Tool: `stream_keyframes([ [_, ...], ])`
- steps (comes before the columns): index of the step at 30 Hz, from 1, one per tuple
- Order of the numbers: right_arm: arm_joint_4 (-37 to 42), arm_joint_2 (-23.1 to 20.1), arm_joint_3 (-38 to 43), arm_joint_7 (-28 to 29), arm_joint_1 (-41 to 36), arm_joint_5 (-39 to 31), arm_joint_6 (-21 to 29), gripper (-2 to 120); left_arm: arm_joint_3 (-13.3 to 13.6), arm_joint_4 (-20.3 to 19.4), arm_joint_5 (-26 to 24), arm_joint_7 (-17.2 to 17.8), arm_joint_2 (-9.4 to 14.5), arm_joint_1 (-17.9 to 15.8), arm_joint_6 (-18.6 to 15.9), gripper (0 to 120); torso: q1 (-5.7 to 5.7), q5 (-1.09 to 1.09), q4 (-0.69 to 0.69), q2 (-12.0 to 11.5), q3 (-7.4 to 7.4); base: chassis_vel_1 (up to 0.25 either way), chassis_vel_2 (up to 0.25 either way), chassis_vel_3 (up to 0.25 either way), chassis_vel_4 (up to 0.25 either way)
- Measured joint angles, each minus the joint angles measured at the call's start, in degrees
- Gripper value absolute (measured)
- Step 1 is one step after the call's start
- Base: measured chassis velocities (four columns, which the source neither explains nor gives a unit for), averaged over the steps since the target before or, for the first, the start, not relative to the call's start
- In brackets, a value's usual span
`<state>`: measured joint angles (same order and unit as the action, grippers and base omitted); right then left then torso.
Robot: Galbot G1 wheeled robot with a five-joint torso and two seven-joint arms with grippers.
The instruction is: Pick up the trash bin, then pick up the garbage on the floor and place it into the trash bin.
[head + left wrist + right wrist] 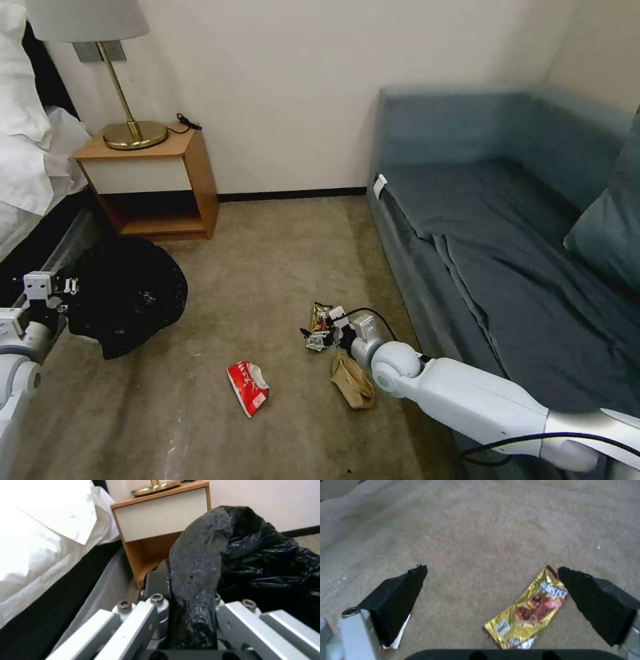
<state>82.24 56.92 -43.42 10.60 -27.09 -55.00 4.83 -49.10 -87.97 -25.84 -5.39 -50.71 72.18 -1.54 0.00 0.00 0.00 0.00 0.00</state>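
Observation:
The trash bin, wrapped in its black bag, hangs low at the left beside the bed. My left gripper is shut on its bag-covered rim. The garbage lies on the carpet: a brown-gold snack wrapper, a tan paper bag and a red wrapper. My right gripper is down at the snack wrapper, open. In the right wrist view the snack wrapper lies flat between the two black pads, close against one of them, untouched.
A wooden nightstand with a brass lamp stands at the back left, with the bed along the left edge. A grey-blue sofa takes up the right side. Bare carpet stretches between bin and litter.

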Motion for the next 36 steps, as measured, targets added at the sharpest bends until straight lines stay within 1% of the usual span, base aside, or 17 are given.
stream_keyframes([
  [2, 0.45, -0.01, -0.34, 0.16, 0.45, -0.40, 0.13, 100, 0.15, -0.16, 0.30, -0.06, -0.54, 0.05, 0.01, 6, 0.00, 0.00, 0.00, 0.00, 0.00, -0.060, 0.066, 0.062, -0.060],
  [18, 1.40, -0.16, -1.05, 1.41, 0.72, -0.57, 0.91, 100, -0.19, -1.17, 0.28, -0.17, -0.49, 1.32, 0.00, 6, 0.00, 0.01, 0.01, 0.00, 0.00, -0.071, 0.061, 0.069, -0.069],
  [19, 2.16, -0.34, -1.46, 2.82, 0.83, -0.58, 2.51, 100, -0.19, -1.42, 0.27, -0.18, -0.69, 1.64, 0.00, 6, 0.00, 0.01, 0.00, 0.00, 0.00, 0.000, 0.000, 0.000, 0.000],
  [21, 2.57, -0.47, -1.68, 3.33, 0.96, -0.84, 3.23, 100, -0.19, -1.52, 0.27, -0.19, -0.76, 1.77, 0.00, 6, 0.00, 0.00, 0.00, 0.00, 0.00, 0.000, 0.000, 0.000, 0.000],
  [22, 3.47, -0.77, -2.46, 4.40, 1.45, -1.53, 4.68, 100, -0.11, -1.73, 0.28, -0.20, -0.89, 2.08, 0.01, 6, 0.00, 0.00, -0.02, 0.00, 0.00, 0.000, 0.000, 0.000, 0.000],
  [24, 4.28, -0.95, -3.73, 5.10, 2.34, -2.23, 5.80, 100, 0.07, -1.82, 0.43, -0.25, -1.02, 2.42, 0.25, 6, 0.00, 0.00, -0.02, 0.00, 0.00, 0.000, 0.000, 0.000, 0.000],
  [28, 4.50, -0.97, -4.58, 5.34, 3.09, -2.77, 6.37, 100, 0.16, -1.81, 0.51, -0.28, -1.05, 2.60, 0.47, 6, 0.00, 0.00, -0.01, 0.00, 0.00, 0.000, 0.000, 0.000, 0.000],
  [31, 4.58, -0.85, -8.18, 5.43, 6.59, -5.28, 8.72, 100, 0.32, -1.04, 1.02, -0.37, -1.04, 3.06, 1.60, 6, 0.00, 0.00, 0.02, 0.00, -0.01, 0.000, 0.000, 0.000, 0.000],
  [33, 4.58, -0.92, -11.81, 4.44, 9.71, -7.06, 10.52, 100, 0.04, -0.38, 1.11, -0.44, -0.79, 3.62, 2.38, 6, 0.00, -0.01, 0.00, 0.00, -0.01, 0.000, 0.000, 0.000, 0.000],
  [34, 4.58, -0.92, -11.81, 4.44, 9.71, -7.06, 10.52, 100, 0.04, -0.38, 1.11, -0.44, -0.79, 3.62, 2.38, 6, 0.00, -0.01, 0.00, 0.00, -0.01, 0.000, 0.000, 0.000, 0.000],
  [36, 4.69, -0.83, -15.70, 3.46, 12.14, -9.27, 12.20, 100, -0.51, -0.02, 1.21, -0.58, -0.65, 4.95, 2.94, 6, 0.00, -0.01, 0.01, 0.00, -0.01, 0.000, 0.000, 0.000, 0.000],
])
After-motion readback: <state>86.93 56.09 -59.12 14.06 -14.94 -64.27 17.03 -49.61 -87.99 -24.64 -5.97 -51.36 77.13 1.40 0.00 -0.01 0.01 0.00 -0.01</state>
